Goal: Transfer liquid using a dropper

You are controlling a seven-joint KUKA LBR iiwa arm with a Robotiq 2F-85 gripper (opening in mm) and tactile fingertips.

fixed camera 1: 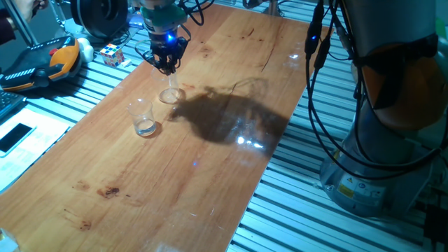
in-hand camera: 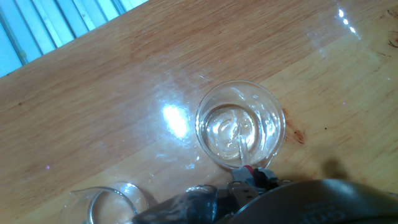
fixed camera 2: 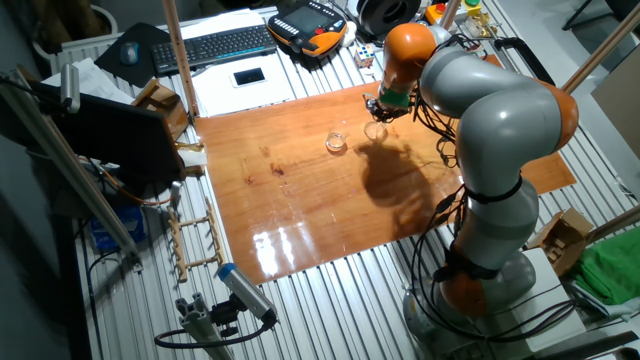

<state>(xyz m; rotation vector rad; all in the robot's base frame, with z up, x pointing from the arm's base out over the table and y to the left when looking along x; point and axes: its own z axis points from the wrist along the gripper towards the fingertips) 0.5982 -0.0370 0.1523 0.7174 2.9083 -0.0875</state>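
Bench [fixed camera 1: 175,175]: a long wooden board, glossy, with bright glare patches and the arm's dark shadow on it; it lies on a slatted metal frame.
Cup [fixed camera 1: 142,116]: small clear glass cup standing upright on the bench, taken here as the landmark.
Second cup: tall round clear glass cup just beside the cup, on the side nearer the gripper; a pale glint of liquid [in-hand camera: 224,132] shows inside.
Dropper [in-hand camera: 240,148]: thin clear tube angled down into the second cup, its red bulb at the gripper's fingers.
Gripper [fixed camera 1: 166,66]: above the second cup, just beyond the cup, clenched on the dropper by its red top.
Arm [fixed camera 2: 500,130]: grey and orange, bent over the bench edge past the second cup from the cup.
Room: beyond the bench's long side near the cup lie a colour puzzle cube [fixed camera 1: 111,54], an orange-and-black handset [fixed camera 1: 42,63], a keyboard [fixed camera 2: 222,43] and a phone [fixed camera 2: 248,76]; black cables [fixed camera 1: 329,105] hang by the arm's base.
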